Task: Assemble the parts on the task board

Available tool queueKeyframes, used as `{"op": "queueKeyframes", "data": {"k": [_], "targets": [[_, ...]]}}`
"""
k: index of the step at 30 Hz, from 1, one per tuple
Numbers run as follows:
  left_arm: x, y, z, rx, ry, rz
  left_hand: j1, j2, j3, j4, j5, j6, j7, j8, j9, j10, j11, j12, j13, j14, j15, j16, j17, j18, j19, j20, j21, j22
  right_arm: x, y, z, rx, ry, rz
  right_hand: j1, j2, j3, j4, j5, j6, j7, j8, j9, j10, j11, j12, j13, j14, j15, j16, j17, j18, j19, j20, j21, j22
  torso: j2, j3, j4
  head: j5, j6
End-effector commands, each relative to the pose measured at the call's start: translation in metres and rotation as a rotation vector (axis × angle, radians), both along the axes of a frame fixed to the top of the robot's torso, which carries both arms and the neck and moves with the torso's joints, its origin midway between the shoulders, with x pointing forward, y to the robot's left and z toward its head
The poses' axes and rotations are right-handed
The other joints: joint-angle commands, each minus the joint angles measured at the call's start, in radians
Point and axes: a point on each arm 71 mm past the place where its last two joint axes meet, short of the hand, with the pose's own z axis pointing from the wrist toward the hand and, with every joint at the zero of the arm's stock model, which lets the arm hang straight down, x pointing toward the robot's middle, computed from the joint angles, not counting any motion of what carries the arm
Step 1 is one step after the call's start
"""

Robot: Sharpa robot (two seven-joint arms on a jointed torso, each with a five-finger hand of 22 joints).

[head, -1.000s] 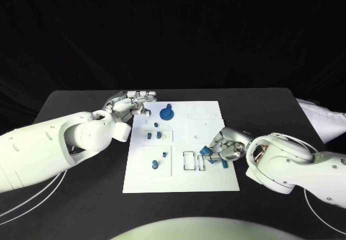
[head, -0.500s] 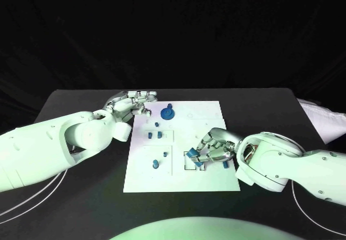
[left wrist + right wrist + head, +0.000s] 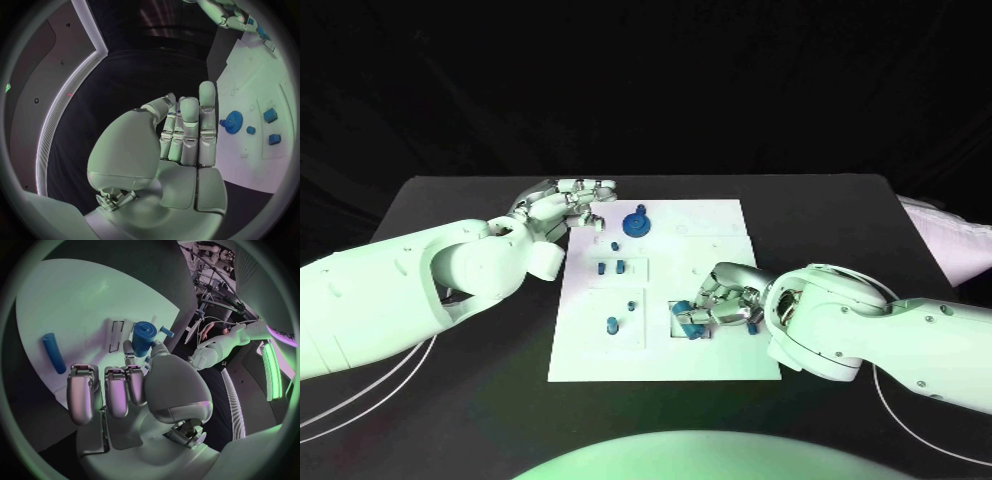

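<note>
The white task board [image 3: 661, 352] lies in the middle of the black table. My right hand [image 3: 721, 303] hangs over the board's near right part and pinches a blue cylinder [image 3: 144, 337] between thumb and a finger, just above two narrow slots [image 3: 116, 335]. In the head view the cylinder [image 3: 689, 326] shows at the fingertips. A blue rod [image 3: 54, 352] lies on the board beside that hand. My left hand [image 3: 568, 205] rests at the board's far left corner with straight fingers [image 3: 187, 132] and holds nothing. A blue gear [image 3: 636, 226] stands close to it.
Small blue parts [image 3: 609, 268] sit in a raised plate left of centre, and another blue part [image 3: 612, 324] lies in the plate nearer me. Bare black table [image 3: 459, 200] lies on both sides of the board. A white object [image 3: 956, 245] is at the right table edge.
My right hand has moved a little left with the blue cylinder, from just right of the slots to over them. The left hand has stayed in place.
</note>
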Motion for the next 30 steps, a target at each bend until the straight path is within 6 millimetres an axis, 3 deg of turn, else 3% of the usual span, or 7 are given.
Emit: {"op": "queueKeyframes", "data": {"k": [1, 15, 21, 23, 25, 28, 30], "targets": [[-0.001, -0.002, 0.001, -0.015, -0.002, -0.018, -0.003, 0.002, -0.006, -0.002, 0.002, 0.001, 0.002, 0.004, -0.001, -0.006, -0.001, 0.005, -0.001, -0.008, 0.001, -0.003, -0.001, 0.020, 0.001, 0.003, -0.005, -0.002, 0.001, -0.002, -0.001, -0.096, -0.036, 0.008, -0.004, 0.002, -0.006, -0.002, -0.001, 0.048, -0.043, 0.006, 0.006, 0.056, -0.010, -0.007, 0.182, 0.091, -0.010, -0.004, 0.190, -0.015, 0.024, -0.011, -0.003, 0.046, 0.000, 0.0008, -0.0003, 0.001, -0.001], [-0.001, -0.002, 0.001, -0.014, -0.002, -0.019, -0.003, 0.002, -0.006, -0.002, 0.002, 0.001, 0.002, 0.004, -0.001, -0.006, -0.001, 0.005, -0.001, -0.008, 0.001, -0.003, -0.001, 0.020, 0.001, 0.003, -0.005, -0.002, 0.001, 0.005, -0.003, -0.107, -0.048, 0.024, -0.004, 0.005, -0.008, -0.003, 0.005, 0.054, -0.047, 0.010, 0.013, 0.053, -0.014, -0.018, 0.176, 0.091, -0.013, -0.005, 0.188, -0.015, 0.024, -0.015, -0.004, 0.044, 0.000, 0.0002, -0.0009, -0.001, -0.001], [-0.001, -0.002, 0.001, -0.011, 0.000, -0.020, -0.002, 0.002, -0.006, -0.003, 0.002, 0.000, 0.002, 0.005, -0.002, -0.007, -0.001, 0.006, -0.001, -0.008, 0.001, -0.002, 0.001, 0.020, 0.000, 0.003, -0.006, -0.002, -0.001, 0.009, -0.003, -0.098, -0.041, 0.031, -0.034, 0.001, -0.041, 0.002, -0.014, 0.078, -0.063, 0.039, 0.058, 0.033, -0.028, -0.088, 0.131, 0.090, -0.025, -0.007, 0.184, -0.015, 0.024, -0.024, -0.006, 0.044, 0.000, 0.0007, 0.0003, 0.001, -0.001], [-0.001, -0.002, 0.001, -0.010, 0.001, -0.020, -0.001, 0.002, -0.006, -0.004, 0.002, 0.000, 0.002, 0.004, -0.002, -0.007, -0.001, 0.006, -0.001, -0.008, 0.001, -0.002, 0.001, 0.020, 0.000, 0.003, -0.006, -0.002, -0.001, 0.009, -0.003, -0.096, -0.040, 0.031, -0.048, 0.004, -0.055, 0.001, -0.052, 0.080, -0.068, 0.048, 0.078, 0.036, -0.032, -0.086, 0.134, 0.090, -0.030, -0.008, 0.184, -0.015, 0.025, -0.028, -0.006, 0.044, 0.000, 0.0005, 0.0002, 0.001, 0.000], [-0.002, -0.003, 0.001, -0.009, 0.003, -0.022, -0.001, 0.002, -0.006, -0.004, 0.002, 0.000, 0.002, 0.004, -0.002, -0.007, -0.001, 0.006, -0.001, -0.008, 0.001, -0.002, 0.001, 0.020, 0.000, 0.003, -0.006, -0.002, -0.001, 0.009, -0.003, -0.095, -0.041, 0.029, -0.095, 0.020, -0.082, -0.001, -0.154, 0.078, -0.070, 0.055, 0.100, 0.040, -0.034, -0.085, 0.136, 0.091, -0.032, -0.008, 0.184, -0.015, 0.026, -0.031, -0.006, 0.044, 0.000, 0.0001, 0.0002, 0.000, -0.001], [-0.003, -0.005, 0.001, -0.011, 0.006, -0.031, -0.001, 0.001, -0.006, -0.004, 0.002, -0.001, 0.002, 0.004, -0.002, -0.008, 0.000, 0.006, -0.001, -0.007, 0.001, -0.001, 0.003, 0.020, 0.000, 0.003, -0.006, -0.002, -0.001, 0.009, -0.002, -0.093, -0.052, 0.023, -0.148, 0.027, -0.119, 0.004, -0.274, 0.072, -0.070, 0.059, 0.123, 0.043, -0.037, -0.083, 0.139, 0.091, -0.032, -0.008, 0.186, -0.015, 0.026, -0.034, -0.007, 0.045, 0.000, 0.0002, 0.0000, 0.002, 0.001], [-0.004, -0.007, 0.001, -0.012, 0.007, -0.039, -0.001, 0.001, -0.006, -0.004, 0.002, -0.001, 0.002, 0.004, -0.002, -0.008, 0.000, 0.006, -0.001, -0.007, 0.001, -0.001, 0.003, 0.020, 0.000, 0.003, -0.006, -0.002, 0.000, 0.008, -0.001, -0.090, -0.061, 0.018, -0.175, 0.023, -0.144, 0.006, -0.295, 0.069, -0.071, 0.060, 0.136, 0.044, -0.035, -0.083, 0.140, 0.091, -0.033, -0.008, 0.186, -0.015, 0.027, -0.034, -0.007, 0.045, 0.000, 0.0003, -0.0001, 0.003, 0.000]]}}
